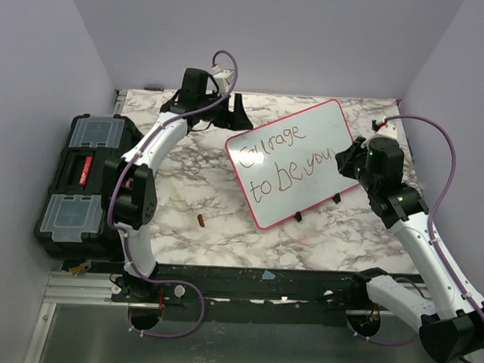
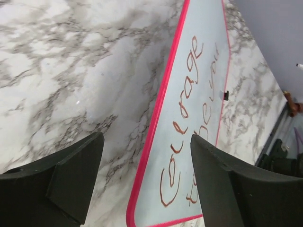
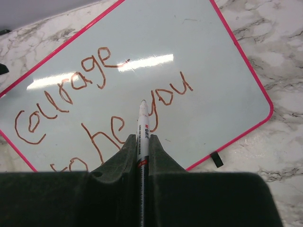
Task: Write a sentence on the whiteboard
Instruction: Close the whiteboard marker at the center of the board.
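The whiteboard (image 1: 308, 128), white with a pink-red rim, lies slanted on the marble table at the back centre. The sentence (image 1: 285, 159) in red-brown marker reads "Courage to be you" in two lines. My right gripper (image 3: 142, 140) is shut on a white marker (image 3: 143, 124). The marker's tip points at the board (image 3: 222, 71) beside the "y" of "you" (image 3: 173, 93). In the top view the right gripper (image 1: 349, 160) is at the board's right edge. My left gripper (image 2: 147, 182) is open and empty above the board's (image 2: 208, 94) corner by the "C". It shows in the top view (image 1: 235, 114) too.
A black toolbox (image 1: 81, 178) with clear lids stands at the table's left edge. A small brown cap (image 1: 201, 221) lies on the marble to the left of the board. Two black clips (image 1: 336, 198) sit on the board's near edge. Grey walls close in on three sides.
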Motion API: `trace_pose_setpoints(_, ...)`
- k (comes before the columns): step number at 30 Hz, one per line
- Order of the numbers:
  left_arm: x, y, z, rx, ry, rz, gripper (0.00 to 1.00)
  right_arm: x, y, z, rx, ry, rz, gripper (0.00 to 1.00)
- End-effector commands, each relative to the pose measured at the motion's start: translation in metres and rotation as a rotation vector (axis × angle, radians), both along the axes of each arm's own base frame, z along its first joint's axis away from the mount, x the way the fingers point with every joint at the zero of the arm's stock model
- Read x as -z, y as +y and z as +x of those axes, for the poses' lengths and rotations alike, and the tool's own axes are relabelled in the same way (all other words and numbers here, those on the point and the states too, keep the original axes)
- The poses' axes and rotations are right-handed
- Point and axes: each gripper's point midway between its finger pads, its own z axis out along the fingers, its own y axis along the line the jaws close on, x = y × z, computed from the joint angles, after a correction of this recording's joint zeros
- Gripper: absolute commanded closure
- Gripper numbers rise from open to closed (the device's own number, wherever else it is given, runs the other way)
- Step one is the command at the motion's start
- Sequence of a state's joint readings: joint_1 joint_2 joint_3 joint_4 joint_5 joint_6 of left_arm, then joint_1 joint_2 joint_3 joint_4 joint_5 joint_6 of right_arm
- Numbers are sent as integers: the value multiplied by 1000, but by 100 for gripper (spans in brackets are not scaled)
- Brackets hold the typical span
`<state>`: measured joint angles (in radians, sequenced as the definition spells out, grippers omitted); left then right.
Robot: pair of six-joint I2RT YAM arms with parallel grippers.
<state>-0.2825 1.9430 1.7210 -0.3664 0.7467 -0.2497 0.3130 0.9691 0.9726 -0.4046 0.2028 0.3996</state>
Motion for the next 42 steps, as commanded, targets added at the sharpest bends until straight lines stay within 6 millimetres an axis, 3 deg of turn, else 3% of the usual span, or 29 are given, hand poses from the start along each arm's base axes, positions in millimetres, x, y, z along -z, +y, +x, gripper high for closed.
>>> trace_pose_setpoints(1,-44,45,10,-280,-156,94,24,-9,7,0,-41,-23,15,99)
trace_pose_setpoints(2,-50,54,7,-328,-167,106,23,-11,9,0,-50,-28,19,99)
trace_pose_setpoints(8,-49,107,-23,-569,-144,216,21,-21,29,-3,-158,-66,66,99)
trace_pose_setpoints(11,-53,147,-42,-738,-176,305,18,-21,35,-2,-187,-69,84,99)
trace_pose_setpoints(13,-54,177,-53,-891,-227,329,2,-21,43,-3,-225,-68,105,99)
trace_pose_setpoints(15,-42,204,-66,-1043,-250,315,2,-21,46,-1,-235,-71,117,99)
trace_pose_setpoints(17,-34,218,-77,-1126,-243,269,1,-20,49,0,-246,-72,129,99)
trace_pose_setpoints(20,-21,215,-91,-1080,-140,266,2,-19,53,0,-260,-69,143,99)
trace_pose_setpoints(28,34,230,-147,-1218,170,362,4,-14,53,-1,-262,-68,147,99)
trace_pose_setpoints(36,100,195,-198,-1186,375,355,28,-11,54,-5,-264,-69,164,99)
trace_pose_setpoints(42,140,169,-212,-1148,469,425,34,-13,56,-9,-279,-72,171,99)
